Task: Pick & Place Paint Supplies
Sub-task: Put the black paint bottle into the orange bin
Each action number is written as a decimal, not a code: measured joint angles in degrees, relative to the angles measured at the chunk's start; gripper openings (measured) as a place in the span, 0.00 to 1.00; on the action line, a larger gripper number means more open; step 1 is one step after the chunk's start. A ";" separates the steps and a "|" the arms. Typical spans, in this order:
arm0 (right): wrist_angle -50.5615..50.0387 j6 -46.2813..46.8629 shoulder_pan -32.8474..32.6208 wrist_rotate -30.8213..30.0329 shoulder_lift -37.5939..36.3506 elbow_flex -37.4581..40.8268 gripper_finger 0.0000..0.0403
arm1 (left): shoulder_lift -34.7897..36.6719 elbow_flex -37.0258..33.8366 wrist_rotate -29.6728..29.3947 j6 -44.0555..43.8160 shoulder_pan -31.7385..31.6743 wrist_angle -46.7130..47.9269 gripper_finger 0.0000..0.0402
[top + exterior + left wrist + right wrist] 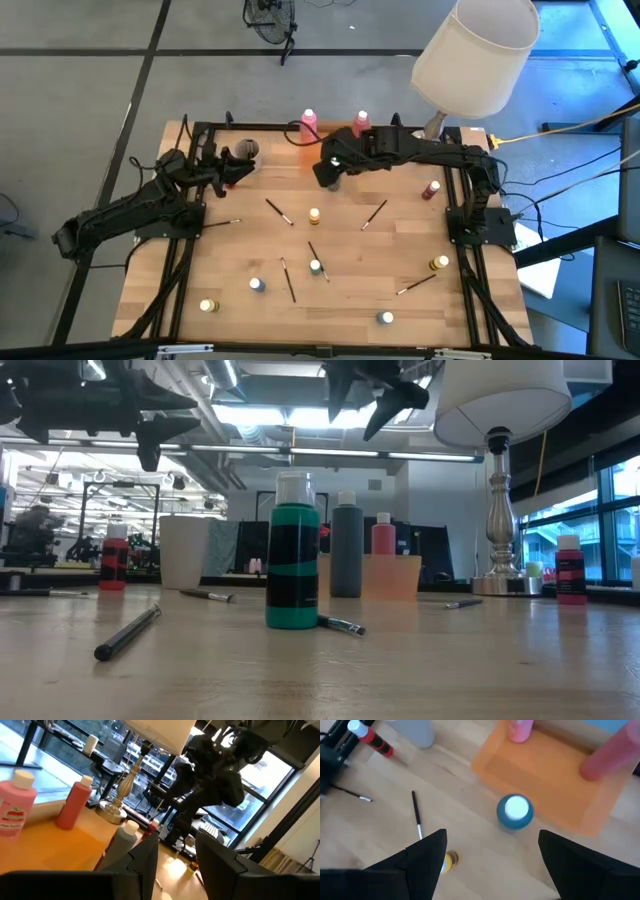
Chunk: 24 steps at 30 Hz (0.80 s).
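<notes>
High view: tabletop of pale wood, both arms over its far part. The right gripper hangs just in front of the orange tray, above a dark bottle that its body mostly hides. Two pink bottles stand in the tray. The left gripper is at the far left, beside the beige cup. Small pots and thin brushes lie scattered over the near half; a red bottle stands at the right edge.

Low view: a green-and-black bottle stands nearest, a brush touching its base. Behind it are the grey bottle, a pink bottle in the tray, and the cup. The right gripper hangs high above with fingers spread.

Left wrist view: the left gripper has its fingers apart with nothing between them; beyond are the grey bottle, the two pink bottles and the other arm.

Right wrist view: the right gripper is wide apart and holds nothing; the white-capped bottle stands below it, just beside the tray, with a yellow-lidded pot and a brush near.
</notes>
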<state>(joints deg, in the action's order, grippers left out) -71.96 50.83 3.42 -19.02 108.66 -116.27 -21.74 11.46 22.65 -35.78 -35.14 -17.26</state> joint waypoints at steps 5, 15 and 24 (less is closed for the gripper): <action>-2.51 -1.68 0.92 -1.95 1.10 -0.04 0.79 | 0.02 0.00 0.00 -3.49 0.83 -0.02 0.32; -4.00 -1.77 2.98 -1.91 6.72 -0.02 0.79 | 0.02 0.00 0.00 -4.01 2.62 0.52 0.32; -3.51 -2.86 4.13 -1.95 7.28 -0.02 0.79 | 0.01 0.00 -0.01 -4.04 4.31 1.46 0.32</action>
<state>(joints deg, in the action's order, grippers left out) -75.47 47.97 7.55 -20.97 115.94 -116.29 -21.72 11.46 22.65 -39.81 -30.83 -15.79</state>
